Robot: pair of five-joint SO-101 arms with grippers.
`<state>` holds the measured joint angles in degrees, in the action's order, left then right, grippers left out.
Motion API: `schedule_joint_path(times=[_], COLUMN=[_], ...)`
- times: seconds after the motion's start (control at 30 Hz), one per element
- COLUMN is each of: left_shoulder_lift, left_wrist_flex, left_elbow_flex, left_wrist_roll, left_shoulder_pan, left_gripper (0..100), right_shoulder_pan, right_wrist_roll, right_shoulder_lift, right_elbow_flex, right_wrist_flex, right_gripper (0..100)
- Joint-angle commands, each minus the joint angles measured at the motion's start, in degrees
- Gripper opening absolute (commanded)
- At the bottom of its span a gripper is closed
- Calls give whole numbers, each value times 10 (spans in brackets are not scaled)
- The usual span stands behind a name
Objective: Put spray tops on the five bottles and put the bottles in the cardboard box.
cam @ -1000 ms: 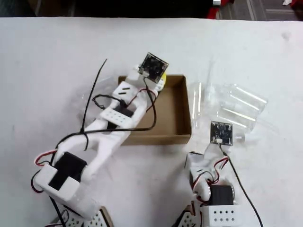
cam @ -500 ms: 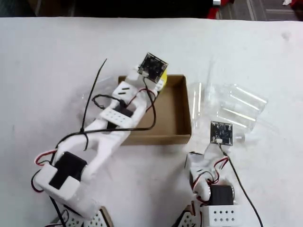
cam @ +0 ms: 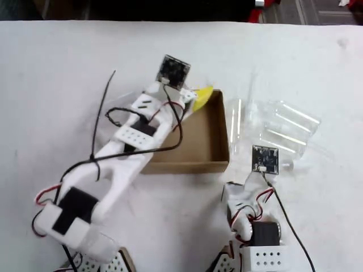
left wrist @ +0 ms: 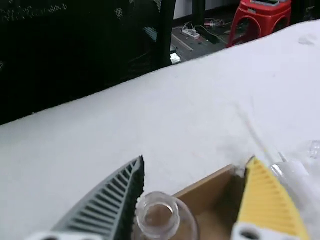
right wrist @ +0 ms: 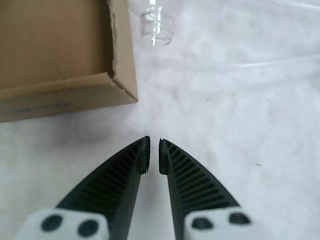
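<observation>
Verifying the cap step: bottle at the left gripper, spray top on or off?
Off. The clear bottle shows a bare, open neck with no spray top, sitting between the spread fingers of the left gripper.

High view down over table (cam: 68, 56); close wrist views, probably both on cardboard box (cam: 223, 127).
</observation>
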<state>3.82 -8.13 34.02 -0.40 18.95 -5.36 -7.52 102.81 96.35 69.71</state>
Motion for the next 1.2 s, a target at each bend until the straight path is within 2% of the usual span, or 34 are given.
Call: schedule_joint_path(times=[0.0, 0.2, 0.43, 0.7, 0.8, 0.93, 1.17], left_shoulder_lift=[-129, -312, -352, -291, -245, -162, -22], left_wrist_flex=[75, 298, 437, 558, 613, 672, 702], left_elbow_flex=[-31, -76, -154, -223, -257, -296, -353], left_wrist_roll=[47, 140, 251, 330, 333, 385, 460], left_shoulder_pan=[-19, -50, -180, -323, -335, -334, -336], left_gripper=[294, 295, 294, 294, 294, 294, 297], right_shoulder_pan=[-1, -1, -1, -1, -1, -1, 0], right_wrist_roll=[1, 1, 1, 1, 1, 1, 1], right_shoulder_lift=[3, 3, 3, 3, 3, 3, 3], right_elbow_flex=[5, 5, 5, 5, 5, 5, 5], right_wrist_flex=[4, 4, 5, 5, 5, 5, 5], right_gripper=[18, 18, 18, 18, 18, 18, 17])
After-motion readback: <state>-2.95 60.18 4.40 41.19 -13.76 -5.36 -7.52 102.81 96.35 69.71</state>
